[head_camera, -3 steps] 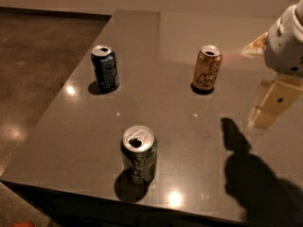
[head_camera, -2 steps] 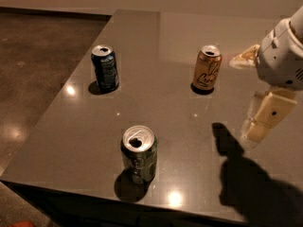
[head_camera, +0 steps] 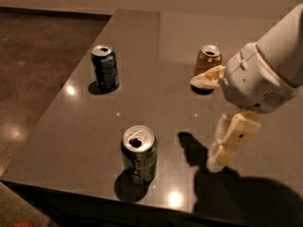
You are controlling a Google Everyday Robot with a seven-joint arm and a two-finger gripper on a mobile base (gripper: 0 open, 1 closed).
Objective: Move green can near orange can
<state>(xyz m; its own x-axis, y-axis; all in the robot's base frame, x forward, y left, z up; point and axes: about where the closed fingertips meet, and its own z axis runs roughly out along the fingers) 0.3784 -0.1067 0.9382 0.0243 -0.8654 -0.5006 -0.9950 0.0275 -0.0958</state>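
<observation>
Camera view: the robot's hand (head_camera: 203,121) has swung in from the right edge of the picture over the past second, dropping lower and further left across the desk (head_camera: 156,41). It now hangs above the bare stretch between the orange can (head_camera: 209,59) and the green can (head_camera: 139,154). Its two pale fingers (head_camera: 233,138) are spread wide, released, with nothing between them. The upper one crosses in front of the orange can's lower half; the lower one points down toward the desk to the right of the green can.

The shift reads as the opening approach: the hand is closing on the green can but is not yet at it, so no grasp and none of the move has been made. The green can stands upright near the front edge of the desk, well apart from the orange can, which stands upright toward the back right. A blue can (head_camera: 105,68) stands upright at the back left, clear of the likely path. None of the three cans has moved in that second.

All three show silver tops. The green can's mouth is open, a dark hole beside the tab, and the blue can's appears opened too, though that top is harder to read. What, if anything, is left inside any of them cannot be seen. The arm's shadow (head_camera: 236,193) lies dark across the desk's front right corner.
</observation>
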